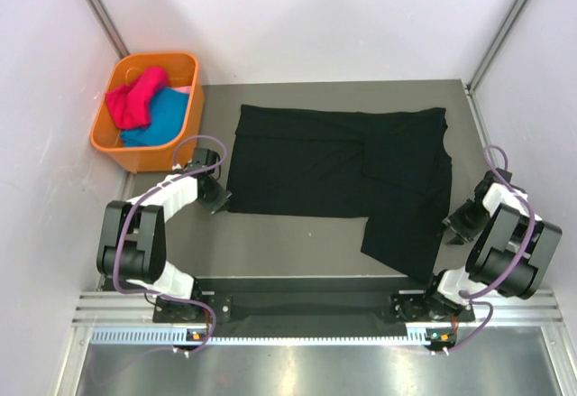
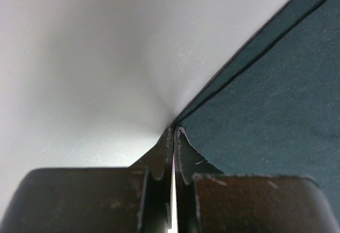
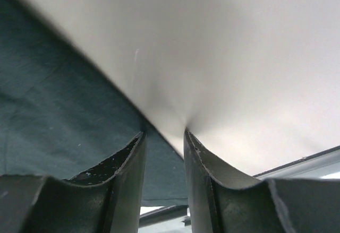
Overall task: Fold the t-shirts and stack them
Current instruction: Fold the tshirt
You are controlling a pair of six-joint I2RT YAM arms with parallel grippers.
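A black t-shirt lies flat on the grey table, partly folded, with one flap hanging toward the near right. My left gripper sits at the shirt's near left corner. In the left wrist view it is shut, tips touching the table right at the dark cloth's edge; no cloth shows between the jaws. My right gripper is beside the shirt's right edge. In the right wrist view it is open a little, low on the table, straddling the cloth's edge.
An orange basket stands at the far left and holds a red shirt and a blue shirt. White walls close in the table on the left, back and right. A metal rail runs along the near edge.
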